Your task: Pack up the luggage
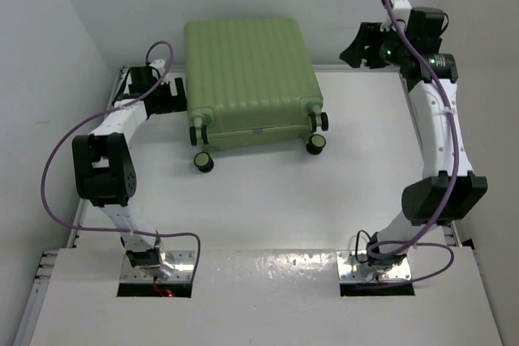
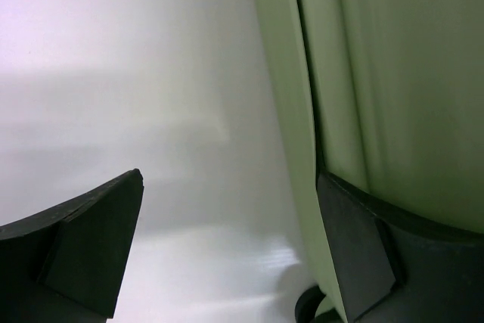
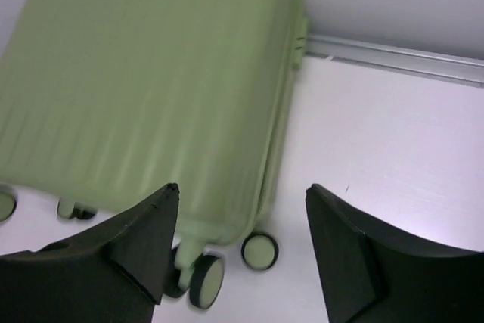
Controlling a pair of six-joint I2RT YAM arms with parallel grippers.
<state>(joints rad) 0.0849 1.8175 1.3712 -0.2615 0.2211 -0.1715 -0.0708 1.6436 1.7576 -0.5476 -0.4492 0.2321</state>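
Observation:
The luggage (image 1: 247, 79) is a light-green ribbed suitcase lying flat and closed at the back middle of the table, black wheels (image 1: 203, 162) toward me. My left gripper (image 1: 174, 96) is open at its left side. In the left wrist view the gripper (image 2: 228, 178) has one finger (image 2: 355, 255) against the shell's side (image 2: 393, 73) by the seam, the other over bare table. My right gripper (image 1: 357, 46) is open and empty, raised at the back right. The right wrist view shows the gripper (image 3: 242, 187) above the suitcase's right edge (image 3: 144, 73) and wheels (image 3: 259, 250).
White walls close in the table (image 1: 268, 216) on the left, back and right. A metal rail (image 3: 393, 54) runs along the back edge. Purple cables hang from both arms.

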